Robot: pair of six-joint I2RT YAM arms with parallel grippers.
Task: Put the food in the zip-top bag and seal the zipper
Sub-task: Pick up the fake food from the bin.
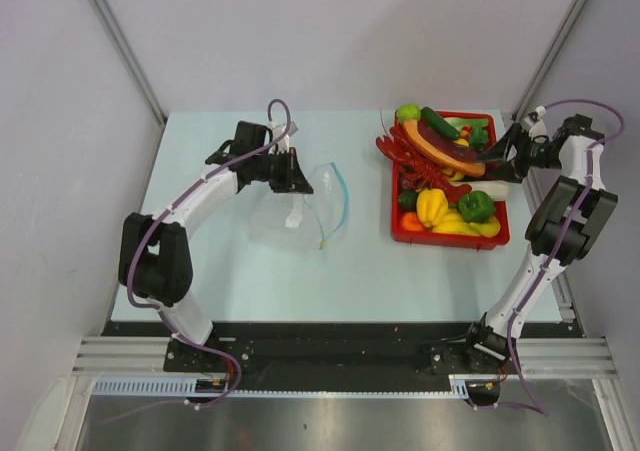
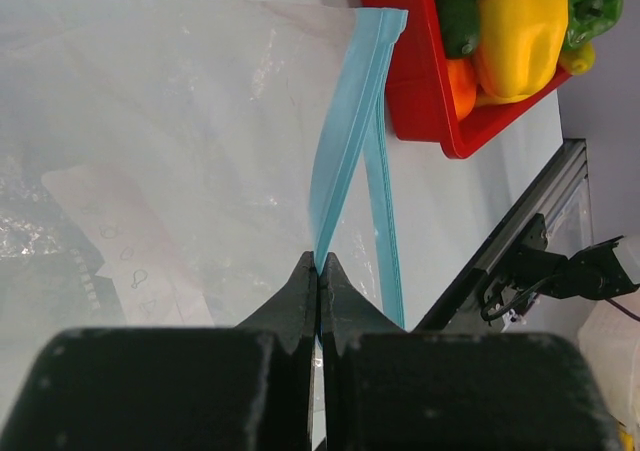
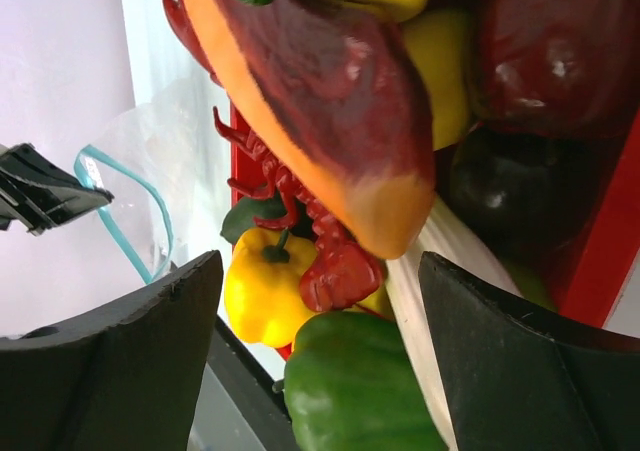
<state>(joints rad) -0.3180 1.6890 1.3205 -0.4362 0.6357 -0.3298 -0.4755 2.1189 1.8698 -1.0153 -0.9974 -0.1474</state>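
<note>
The clear zip-top bag (image 1: 296,214) lies on the table left of centre, its mouth held open. My left gripper (image 1: 293,171) is shut on the light blue zipper (image 2: 345,141) at one mouth edge; its fingertips (image 2: 319,266) pinch the strip, and the bag (image 2: 180,121) shows a white label (image 2: 120,241). The food fills the red tray (image 1: 400,233): yellow pepper (image 1: 432,207), green pepper (image 1: 475,206), cucumber (image 1: 440,123). My right gripper (image 1: 500,156) hangs open and empty over the tray, above a green pepper (image 3: 360,381) and a yellow pepper (image 3: 262,286).
A red toy lobster (image 1: 415,161) and a long orange-and-maroon piece (image 1: 450,149) lie across the top of the pile. The tray sits near the table's right edge. In the right wrist view the open bag (image 3: 150,161) lies beyond the tray.
</note>
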